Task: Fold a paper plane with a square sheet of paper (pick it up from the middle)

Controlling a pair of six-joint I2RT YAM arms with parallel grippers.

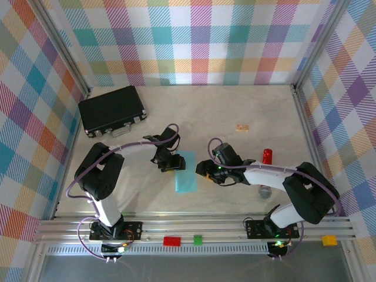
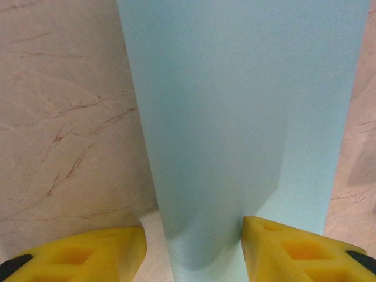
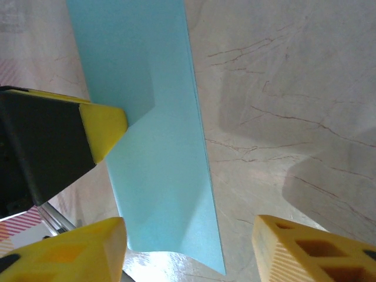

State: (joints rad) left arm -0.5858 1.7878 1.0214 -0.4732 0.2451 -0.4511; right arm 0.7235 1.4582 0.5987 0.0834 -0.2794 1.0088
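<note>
Left claw (image 2: 194, 249) spread, blue sheet (image 2: 235, 106) between its fingers (image 2: 288, 249), right claw (image 3: 188, 247) spread, sheet just ahead

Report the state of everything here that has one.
Thin light turquoise-blue paper sheet: folded in half, lying on the marble-look table.
Black rectangular hard case: closed.
Left gripper: open, paper between its fingers.
Right gripper: open, paper just ahead of its fingers.

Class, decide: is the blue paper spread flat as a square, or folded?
Folded: the sheet of paper is a narrow strip with two layered edges along one side.
</note>
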